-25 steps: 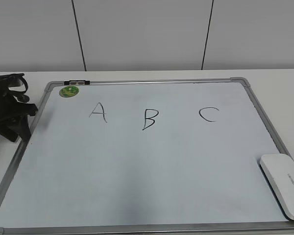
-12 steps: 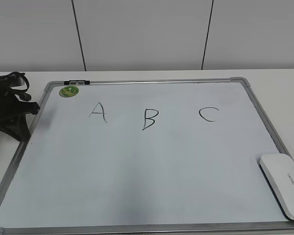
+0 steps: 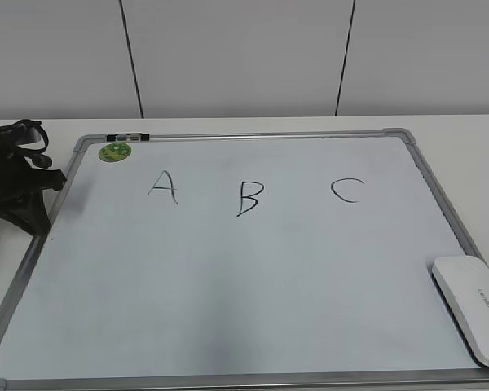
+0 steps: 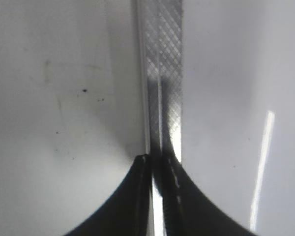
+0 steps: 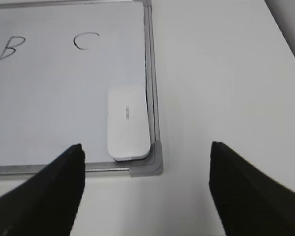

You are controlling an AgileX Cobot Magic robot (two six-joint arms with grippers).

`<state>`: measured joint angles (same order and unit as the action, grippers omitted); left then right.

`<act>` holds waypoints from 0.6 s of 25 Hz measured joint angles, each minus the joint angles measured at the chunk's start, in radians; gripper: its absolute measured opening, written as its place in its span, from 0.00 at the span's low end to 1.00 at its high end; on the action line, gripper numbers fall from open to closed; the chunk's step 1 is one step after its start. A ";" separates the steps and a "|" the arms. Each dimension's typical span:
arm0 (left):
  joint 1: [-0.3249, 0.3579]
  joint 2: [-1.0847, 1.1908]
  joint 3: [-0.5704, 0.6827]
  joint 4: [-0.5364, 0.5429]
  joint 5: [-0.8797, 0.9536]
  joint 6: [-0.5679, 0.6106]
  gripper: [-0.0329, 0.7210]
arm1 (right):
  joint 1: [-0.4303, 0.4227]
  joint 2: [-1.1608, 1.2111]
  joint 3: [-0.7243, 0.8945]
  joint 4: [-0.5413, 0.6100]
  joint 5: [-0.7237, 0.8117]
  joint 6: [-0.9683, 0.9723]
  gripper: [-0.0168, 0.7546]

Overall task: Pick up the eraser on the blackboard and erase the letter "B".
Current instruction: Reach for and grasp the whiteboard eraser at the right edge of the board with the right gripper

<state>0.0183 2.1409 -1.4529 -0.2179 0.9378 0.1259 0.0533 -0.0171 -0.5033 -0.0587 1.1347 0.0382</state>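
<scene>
Two wide-spread fingers on your right gripper (image 5: 146, 189) hang above the eraser (image 5: 129, 123) in the blackboard's (image 5: 49, 98) corner; descend centred, straddling its narrow sides. Left gripper (image 4: 157, 162) is pinched together.

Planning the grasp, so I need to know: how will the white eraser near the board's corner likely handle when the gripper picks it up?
The eraser looks like a rigid, smooth plastic block, so it probably won't flex but may slip between the fingers. It lies flat and low on the blackboard, so it is unlikely to roll or tip. It sits close against the frame, which may crowd one finger of the right gripper.
</scene>
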 joint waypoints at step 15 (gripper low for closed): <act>0.000 0.000 0.000 0.000 0.001 0.000 0.09 | 0.000 0.691 -0.161 0.113 -0.228 -0.077 0.78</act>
<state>0.0183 2.1409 -1.4529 -0.2179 0.9385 0.1259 0.0533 0.6744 -0.6641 0.0545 0.9067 -0.0383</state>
